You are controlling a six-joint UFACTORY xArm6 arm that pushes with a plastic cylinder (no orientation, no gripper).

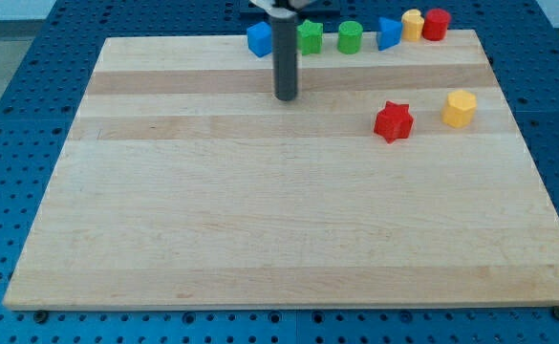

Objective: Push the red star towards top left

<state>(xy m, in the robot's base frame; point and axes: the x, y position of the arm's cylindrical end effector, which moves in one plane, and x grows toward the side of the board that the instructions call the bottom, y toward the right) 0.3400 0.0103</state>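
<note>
Camera view, the only one: my tip (286,96) sits on the wooden board (260,239) in its upper middle, just below the row of blocks at the view's top edge. No gripper on this rig, just a plain dark rod, so nothing to open, close or hold; tip touches no block.

Red star (393,121) lies on the board's upper right, well to the view's right of my tip and a bit lower. Yellow block (460,108), roughly hexagonal, stands just beside the star on its right, apart from it.

Key relation: the star must go up-left, and my tip is already on that side of it, i.e. the wrong side. Judgement: the tip needs to loop round below the star to its lower-right face, squeezing in near the yellow block w/o knocking it, then shove diagonally.

Top row, left to right: blue block (258,39), green star-ish block (310,36) partly behind the rod, green cylinder (350,37), blue block w/ pointed shape (388,32), yellow block (412,24), red cylinder (436,24).

Brands, labels, writing: none readable anywhere on board, blocks or rod.
</note>
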